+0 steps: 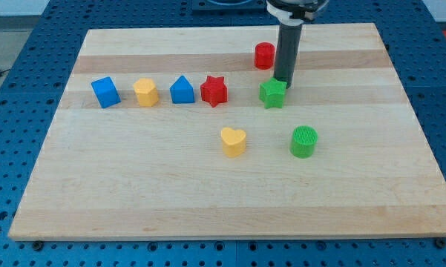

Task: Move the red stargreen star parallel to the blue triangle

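The red star (214,90) lies left of centre on the wooden board (230,200), a small gap away from the right side of the blue triangle (182,90). The green star (272,93) lies to the right of the red star, at about the same height in the view. My tip (283,81) is a dark rod coming down from the view's top; its end rests against the green star's upper right edge.
A blue cube (105,92) and a yellow hexagon-like block (146,93) stand left of the blue triangle. A red cylinder (264,55) stands above the green star, left of the rod. A yellow heart (234,141) and a green cylinder (304,142) lie lower.
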Controlling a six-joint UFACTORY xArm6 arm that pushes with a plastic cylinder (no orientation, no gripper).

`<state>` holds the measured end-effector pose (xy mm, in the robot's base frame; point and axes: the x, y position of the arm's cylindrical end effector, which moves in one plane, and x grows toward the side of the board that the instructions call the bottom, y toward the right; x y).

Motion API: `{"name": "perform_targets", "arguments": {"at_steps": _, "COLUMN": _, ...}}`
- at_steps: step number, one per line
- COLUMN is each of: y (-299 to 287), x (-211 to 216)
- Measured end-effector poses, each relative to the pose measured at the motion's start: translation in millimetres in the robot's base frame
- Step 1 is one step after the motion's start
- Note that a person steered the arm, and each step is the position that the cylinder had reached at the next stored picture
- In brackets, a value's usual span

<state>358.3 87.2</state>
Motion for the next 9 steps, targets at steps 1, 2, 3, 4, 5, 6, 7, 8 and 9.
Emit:
{"name": "perform_targets", "arguments": {"at_steps": 1, "y": 15.8, "x": 3.1}}
{"name": "perform_targets", "arguments": {"at_steps": 2, "y": 45.2, "x": 55.5}}
{"name": "perform_targets", "arguments": {"at_steps": 3, "y": 28.1, "x": 64.3}}
{"name": "perform_targets", "arguments": {"at_steps": 4, "y": 19.3, "x": 63.9}}
{"name": "perform_targets", "arguments": {"at_steps": 5, "y": 17.0, "x": 61.2}}
{"name": "perform_targets", "arguments": {"at_steps": 6, "y": 9.1, "x": 55.1}}
{"name": "perform_targets", "arguments": {"at_steps": 7, "y": -6.3, "x": 51.9}}
{"name": "perform_targets", "arguments": {"at_steps": 8, "y": -11.8, "x": 51.3}}
{"name": "perform_targets", "arguments": {"at_steps": 9, "y": 8.1, "x": 44.2}}
